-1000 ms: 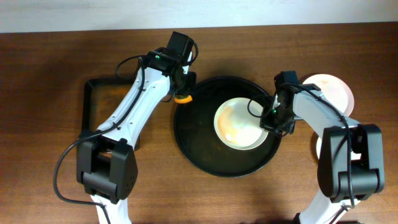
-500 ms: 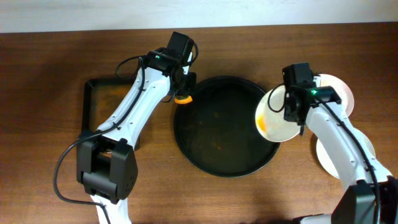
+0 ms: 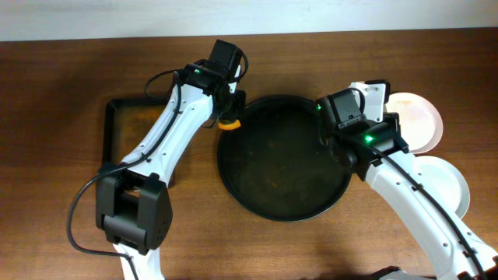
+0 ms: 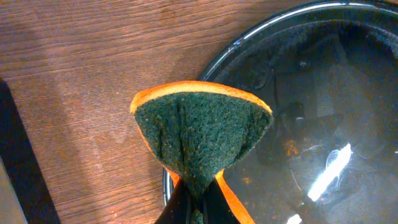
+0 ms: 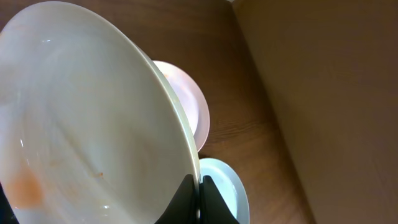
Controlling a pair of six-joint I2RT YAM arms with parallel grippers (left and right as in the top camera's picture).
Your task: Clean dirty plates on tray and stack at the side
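near plate (image 3: 443,187): flat on the desk toward the front right corner. Looks clean from overhead.
tray (image 3: 272,179): mid desk, no plate on it. Faint orange specks on its floor.
rusty tray (image 3: 108,136): toward the left edge, partly under the left arm. Not part of the job.
right gripper (image 5: 200,194): over the tray's right rim, fingers pinched tight on the rim of the held plate.
held plate (image 5: 81,118): in the air, tipped steeply, close to on-edge. An orange smear (image 5: 25,186) sits low on its face, so it's not clean. Mostly hidden under the arm from overhead.
far plate (image 3: 420,117): on the desk toward the far right corner, just behind the near plate. Can't tell whether the rims meet or overlap. Not a proper stack either way.
left gripper (image 4: 198,202): at the tray's far left rim, fingers closed on the sponge.
sponge (image 4: 202,130): folded, green scrub face out, orange backing. Hangs over the rim, well apart from the held plate.
step (my read): bring plate and sponge together, then wipe.
risk 1: the only hold is a thin rim pinch. Sponge pressure away from the fingers could lever the plate loose, and it would drop onto the tray.
risk 2: both wrists have to converge over the tray, so they could clash.
risk 3: a partial wipe would send a dirty plate to the side.
risk 4: a plate set across the two unstacked ones would rock or slide.
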